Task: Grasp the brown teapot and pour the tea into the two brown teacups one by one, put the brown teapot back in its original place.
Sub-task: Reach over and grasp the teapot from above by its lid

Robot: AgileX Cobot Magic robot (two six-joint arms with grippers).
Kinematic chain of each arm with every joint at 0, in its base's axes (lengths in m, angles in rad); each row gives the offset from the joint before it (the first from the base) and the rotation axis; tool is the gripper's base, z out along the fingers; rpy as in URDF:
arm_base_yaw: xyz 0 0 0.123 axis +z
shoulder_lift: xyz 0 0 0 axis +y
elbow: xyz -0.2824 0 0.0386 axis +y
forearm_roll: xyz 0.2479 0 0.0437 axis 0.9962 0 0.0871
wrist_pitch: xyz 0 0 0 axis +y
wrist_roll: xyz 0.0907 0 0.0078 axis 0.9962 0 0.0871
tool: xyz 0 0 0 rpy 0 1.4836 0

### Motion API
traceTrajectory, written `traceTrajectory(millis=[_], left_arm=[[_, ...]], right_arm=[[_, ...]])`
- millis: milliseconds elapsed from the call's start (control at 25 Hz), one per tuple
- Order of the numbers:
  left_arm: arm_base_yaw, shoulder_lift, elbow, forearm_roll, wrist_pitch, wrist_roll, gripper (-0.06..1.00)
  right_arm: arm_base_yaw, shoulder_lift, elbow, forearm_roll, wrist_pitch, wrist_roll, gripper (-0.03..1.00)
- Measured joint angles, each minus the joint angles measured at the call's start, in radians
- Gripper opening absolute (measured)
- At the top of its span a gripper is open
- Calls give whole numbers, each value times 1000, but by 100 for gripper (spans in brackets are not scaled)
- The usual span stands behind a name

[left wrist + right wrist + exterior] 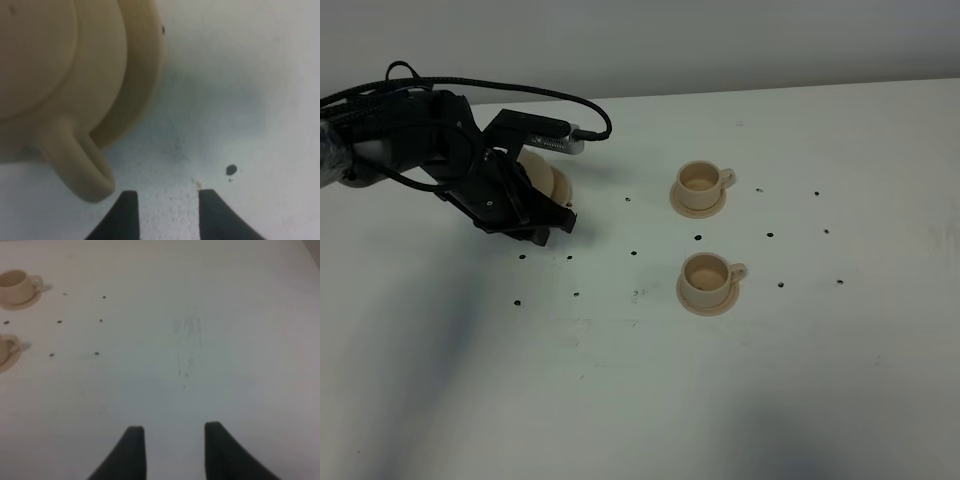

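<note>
The brown teapot [548, 178] stands at the left of the table, mostly hidden behind my left gripper [551, 226]. In the left wrist view the teapot [55, 65] fills the corner, resting on its wide tan saucer [146, 75], the original place. Its handle [80, 167] sticks out toward my left gripper [167, 202], which is open, holds nothing and sits just beside the handle without touching it. The two brown teacups [701, 182] [708, 275] stand on their small saucers right of centre. My right gripper [170, 445] is open over bare table, with the cups [17, 284] [5, 351] far off.
The white table [800, 380] carries small black dots [635, 253] scattered between the teapot and the cups. The left arm's black cable [550, 100] arcs above the teapot. The right arm is outside the exterior view.
</note>
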Motion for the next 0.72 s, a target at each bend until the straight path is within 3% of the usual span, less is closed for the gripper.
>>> traceTrajectory(millis=[720], left_arm=[[16,-22,3,-3,-9,0,28]], right_arm=[[0,0,0,0,0,0,31]])
